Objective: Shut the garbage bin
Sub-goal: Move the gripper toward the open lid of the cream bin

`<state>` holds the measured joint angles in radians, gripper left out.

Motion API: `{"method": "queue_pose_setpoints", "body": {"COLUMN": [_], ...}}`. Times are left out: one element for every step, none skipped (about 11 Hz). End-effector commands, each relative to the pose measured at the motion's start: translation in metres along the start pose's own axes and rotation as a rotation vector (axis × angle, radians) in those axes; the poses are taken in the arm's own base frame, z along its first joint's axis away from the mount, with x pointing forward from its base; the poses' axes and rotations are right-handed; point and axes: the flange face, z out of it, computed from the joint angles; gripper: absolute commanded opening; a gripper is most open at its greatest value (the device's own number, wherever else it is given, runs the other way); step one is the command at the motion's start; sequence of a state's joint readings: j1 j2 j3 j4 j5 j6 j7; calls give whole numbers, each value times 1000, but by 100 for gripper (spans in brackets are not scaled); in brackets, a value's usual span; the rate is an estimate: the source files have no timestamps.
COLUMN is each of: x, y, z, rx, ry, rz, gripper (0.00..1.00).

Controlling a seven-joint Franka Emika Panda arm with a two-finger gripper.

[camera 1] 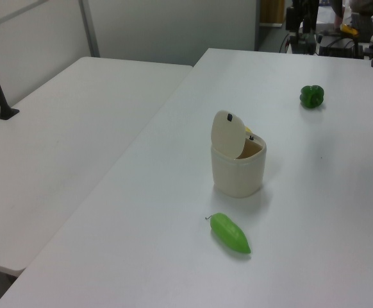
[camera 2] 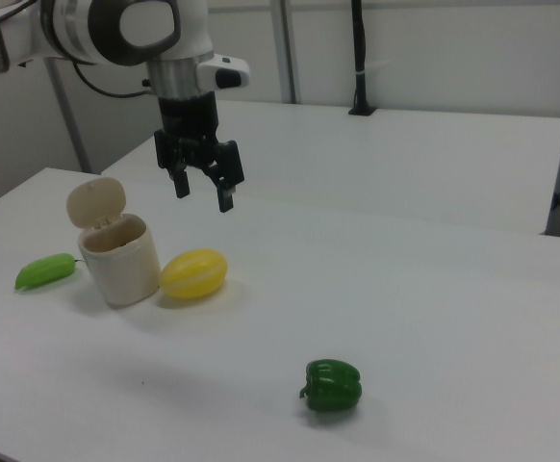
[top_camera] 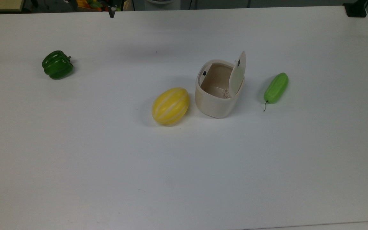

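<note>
The cream-beige garbage bin point(top_camera: 216, 102) stands mid-table with its flat lid point(top_camera: 237, 74) tipped upright on the hinge, the inside showing. In the right view the bin point(camera 2: 119, 262) sits at the right view's left, lid point(camera 2: 95, 202) raised. My gripper point(camera 2: 201, 192) hangs open and empty above the table, up and to the right of the bin in the right view, well clear of the lid. A dark fingertip point(top_camera: 111, 14) pokes in at the top view's upper edge. In the left view the bin point(camera 1: 238, 172) shows its lid point(camera 1: 227, 133) standing.
A yellow melon point(top_camera: 170, 105) lies close beside the bin on the top view's left. A light green vegetable point(top_camera: 276, 87) lies on the top view's right of the bin. A green pepper point(top_camera: 57, 65) sits far off at the top view's left. A second white table point(camera 1: 58, 141) adjoins.
</note>
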<state>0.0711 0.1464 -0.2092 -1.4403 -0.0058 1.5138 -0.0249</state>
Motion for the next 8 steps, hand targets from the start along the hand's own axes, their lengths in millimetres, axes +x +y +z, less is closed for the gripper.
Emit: {"method": "queue_pose_setpoints", "body": {"x": [7,11,13,13,12,12,10,8], "y": [-26,-38,-46,-55,-66,-73,-86,-103], "z": [-8,-5,-5,-7,-8,-8,-8,-9], "rx": [36,46,45,46,49,61,75,65], "ry": [91,98,111,121,124,126,128,131], "rz": [-33,-58,-96,-141,-183,-219,-300,-422], "gripper": [100,100,100,99,70,28,9,0]}}
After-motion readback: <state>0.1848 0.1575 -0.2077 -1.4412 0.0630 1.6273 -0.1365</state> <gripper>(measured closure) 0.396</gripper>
